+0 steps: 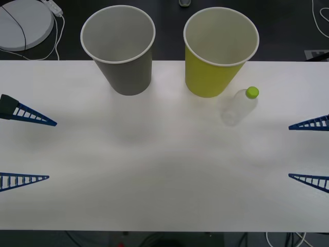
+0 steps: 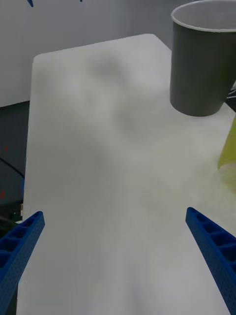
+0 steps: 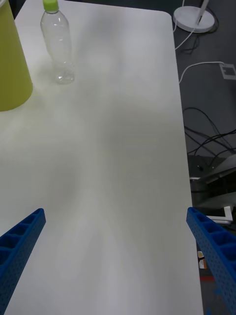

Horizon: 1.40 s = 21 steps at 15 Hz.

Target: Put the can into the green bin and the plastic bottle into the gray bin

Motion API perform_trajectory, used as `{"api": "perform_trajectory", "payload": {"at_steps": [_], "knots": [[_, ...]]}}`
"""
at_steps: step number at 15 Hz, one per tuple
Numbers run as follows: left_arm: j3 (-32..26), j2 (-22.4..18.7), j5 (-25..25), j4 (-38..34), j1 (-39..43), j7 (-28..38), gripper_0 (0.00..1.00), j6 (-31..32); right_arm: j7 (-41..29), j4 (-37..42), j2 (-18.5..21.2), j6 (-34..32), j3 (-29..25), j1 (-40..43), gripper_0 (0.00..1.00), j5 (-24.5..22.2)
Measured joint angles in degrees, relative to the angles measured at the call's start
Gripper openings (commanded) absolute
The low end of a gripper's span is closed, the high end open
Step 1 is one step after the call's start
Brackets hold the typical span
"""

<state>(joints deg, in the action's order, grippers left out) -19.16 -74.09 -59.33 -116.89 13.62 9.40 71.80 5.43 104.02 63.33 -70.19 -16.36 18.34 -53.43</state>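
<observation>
The gray bin (image 1: 121, 49) and the green bin (image 1: 218, 51) are standing side by side along the far edge of the white table (image 1: 154, 170), leaving a narrow gap between them. The plastic bottle (image 1: 240, 106) is standing upright just beside the green bin on the robot's right, crowding that flank. The near and middle tabletop is lying open between the spread left gripper (image 1: 25, 149) and right gripper (image 1: 308, 152), the left one waiting at its side edge, the right one moving at its own.

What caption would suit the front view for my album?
Gray bin and green bin stand side by side, plastic bottle upright beside the green one; both tools open at the table's sides.
</observation>
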Motion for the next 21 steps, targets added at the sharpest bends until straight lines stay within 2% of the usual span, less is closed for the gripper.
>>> {"api": "perform_trajectory", "payload": {"at_steps": [7, 15, 21], "knots": [[0.0, 0.0, 0.0, 0.0, 0.0, 0.0, 1.0, 0.0, 2.6, -1.2, -1.6, 10.8, -0.2, 7.1, 1.0, 2.8], [0.0, 0.0, 0.0, 0.0, 0.0, 0.0, 1.0, 0.0, 4.5, -7.2, -7.7, 16.7, -0.2, 7.8, 1.0, 5.5], [0.0, 0.0, 0.0, 0.0, 0.0, 0.0, 1.0, 0.0, 4.8, -8.5, -11.3, 19.5, -0.2, 7.4, 1.0, 6.7]]}}
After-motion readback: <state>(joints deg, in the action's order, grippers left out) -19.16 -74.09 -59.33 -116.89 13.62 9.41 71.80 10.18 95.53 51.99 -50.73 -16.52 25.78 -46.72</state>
